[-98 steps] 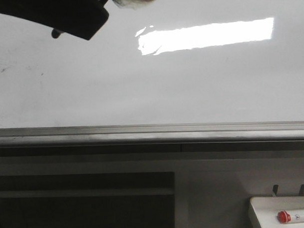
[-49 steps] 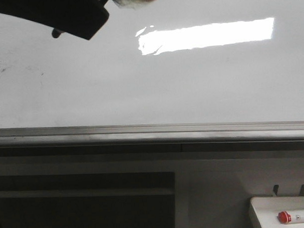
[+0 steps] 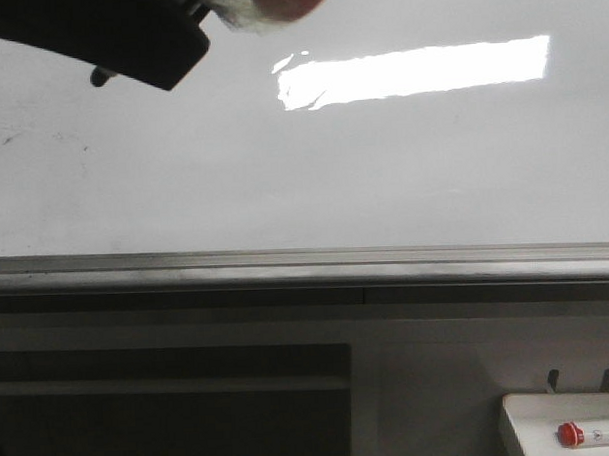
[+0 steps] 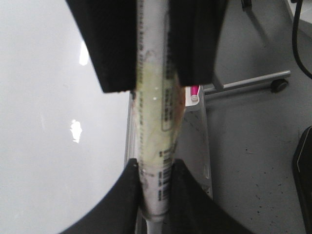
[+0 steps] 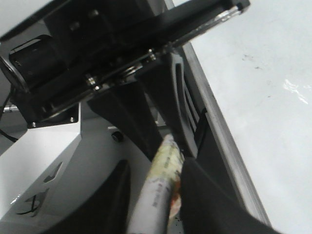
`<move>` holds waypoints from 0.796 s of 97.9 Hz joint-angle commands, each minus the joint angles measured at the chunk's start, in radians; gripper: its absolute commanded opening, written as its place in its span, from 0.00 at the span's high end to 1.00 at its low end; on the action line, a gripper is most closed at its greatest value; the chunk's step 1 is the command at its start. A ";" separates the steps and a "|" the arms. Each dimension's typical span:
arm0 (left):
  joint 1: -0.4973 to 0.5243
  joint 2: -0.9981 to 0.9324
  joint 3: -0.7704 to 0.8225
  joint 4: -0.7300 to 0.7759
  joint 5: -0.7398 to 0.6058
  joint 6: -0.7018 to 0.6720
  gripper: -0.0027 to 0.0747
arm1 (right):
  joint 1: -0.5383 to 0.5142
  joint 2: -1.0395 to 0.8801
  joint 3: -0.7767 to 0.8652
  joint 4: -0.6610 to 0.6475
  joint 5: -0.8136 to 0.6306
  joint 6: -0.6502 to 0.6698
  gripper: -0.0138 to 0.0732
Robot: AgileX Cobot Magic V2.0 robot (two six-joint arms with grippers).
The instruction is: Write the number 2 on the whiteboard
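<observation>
The left gripper [image 4: 157, 202] and the right gripper [image 5: 155, 195] both held one marker [image 4: 155, 112] beside the whiteboard [image 3: 383, 175].

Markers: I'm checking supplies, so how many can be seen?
2. A taped marker is held by the left gripper and right gripper together; a red-capped marker lies in the white tray, front view's lower right. Others may be hidden.

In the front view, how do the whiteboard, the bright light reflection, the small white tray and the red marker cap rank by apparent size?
Largest to smallest, as they look:
1. Glossy white whiteboard
2. Bright rectangular light reflection
3. Small white tray, cut off by the frame, so its full size is unsure
4. Red marker cap
</observation>
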 commanded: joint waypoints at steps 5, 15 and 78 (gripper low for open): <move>-0.010 -0.019 -0.034 -0.041 -0.072 0.016 0.99 | 0.001 0.022 -0.032 0.046 0.001 -0.005 0.91; -0.010 -0.019 -0.034 -0.043 -0.072 0.011 0.99 | 0.001 0.028 -0.032 0.047 0.016 -0.005 0.91; -0.008 -0.499 -0.036 0.013 -0.126 -0.481 0.50 | 0.001 0.039 -0.055 -0.027 -0.412 -0.005 0.92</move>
